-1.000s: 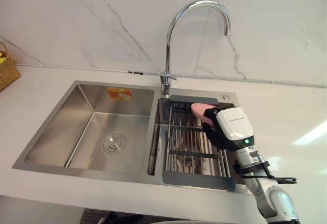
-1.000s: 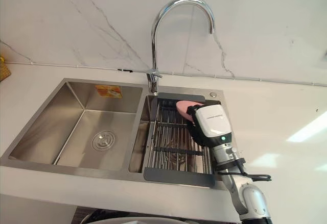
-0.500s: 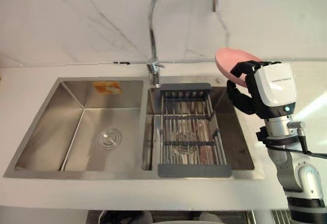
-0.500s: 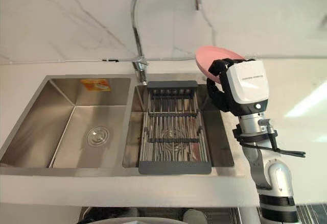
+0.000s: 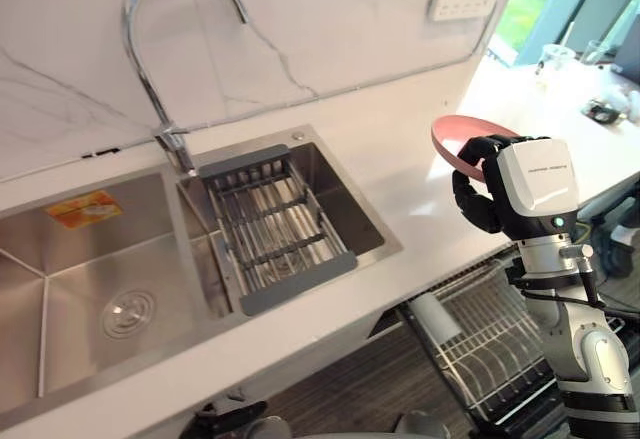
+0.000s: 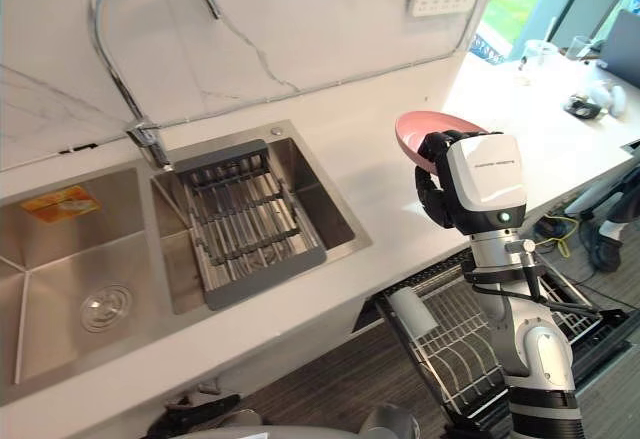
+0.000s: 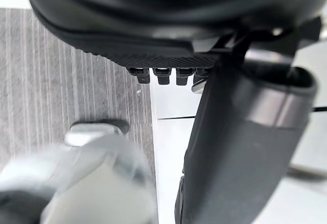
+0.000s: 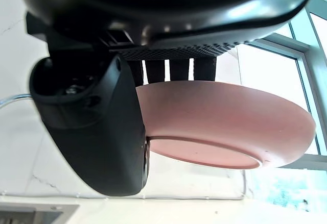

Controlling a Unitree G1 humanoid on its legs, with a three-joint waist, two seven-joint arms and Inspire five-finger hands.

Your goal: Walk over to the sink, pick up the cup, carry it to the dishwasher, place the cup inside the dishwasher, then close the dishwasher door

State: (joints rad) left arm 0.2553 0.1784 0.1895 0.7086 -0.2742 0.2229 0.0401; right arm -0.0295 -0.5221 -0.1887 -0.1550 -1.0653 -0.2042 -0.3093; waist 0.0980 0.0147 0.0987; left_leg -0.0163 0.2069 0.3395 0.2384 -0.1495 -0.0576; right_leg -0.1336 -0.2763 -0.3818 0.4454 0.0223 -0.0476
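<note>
Pinching the pink bowl [image 8: 225, 127] by its rim — thumb beneath, fingers [image 8: 179, 67] curled over — the right hand [image 5: 478, 204] held it above the countertop [image 5: 400, 149]; the sink [image 5: 385, 244] lay off to the left.

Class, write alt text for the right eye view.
The robot's right hand holds a shallow pink dish above the white counter. Left of it lies a steel double sink with a grey drain rack; a dishwasher's wire rack stands open below.

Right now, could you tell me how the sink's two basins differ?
The left basin is wider, with a round drain showing; the right basin is narrower and holds a grey-framed wire rack. The left basin carries an orange sticker on its back wall; the right basin has none. Both are brushed steel.
</note>
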